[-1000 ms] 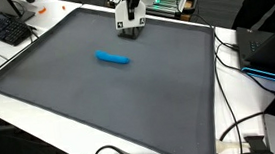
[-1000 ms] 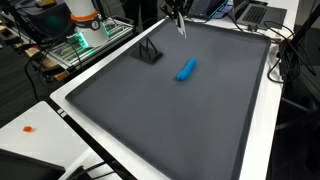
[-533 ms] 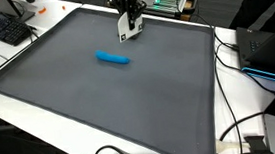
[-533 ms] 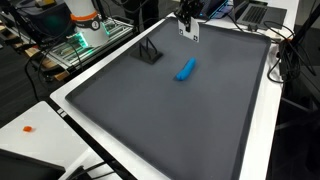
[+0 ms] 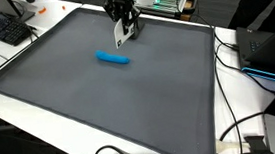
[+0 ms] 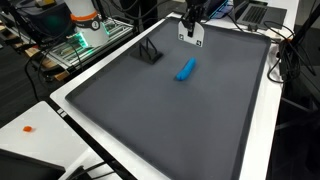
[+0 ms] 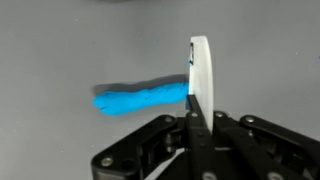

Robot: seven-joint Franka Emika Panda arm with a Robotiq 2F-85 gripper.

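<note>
A blue elongated object (image 5: 114, 58) lies on the dark grey mat (image 5: 99, 100); it also shows in the other exterior view (image 6: 186, 69) and in the wrist view (image 7: 140, 98). My gripper (image 5: 123, 24) hangs above the mat's far part, just beyond the blue object. It is shut on a thin flat white piece (image 5: 122, 34), which hangs below the fingers (image 6: 190, 32). In the wrist view the white piece (image 7: 201, 70) is seen edge-on between the fingers (image 7: 196, 112), with the blue object just behind and beside it.
A black keyboard (image 5: 3, 27) lies off the mat. A small black stand (image 6: 150, 52) sits on the mat near its edge. Laptops (image 6: 255, 12) and cables (image 5: 244, 143) surround the white table. A small orange item (image 6: 29, 128) lies on the table.
My gripper has moved with the white piece across the mat's far part toward the blue object and turned the piece. The blue object has not moved.
</note>
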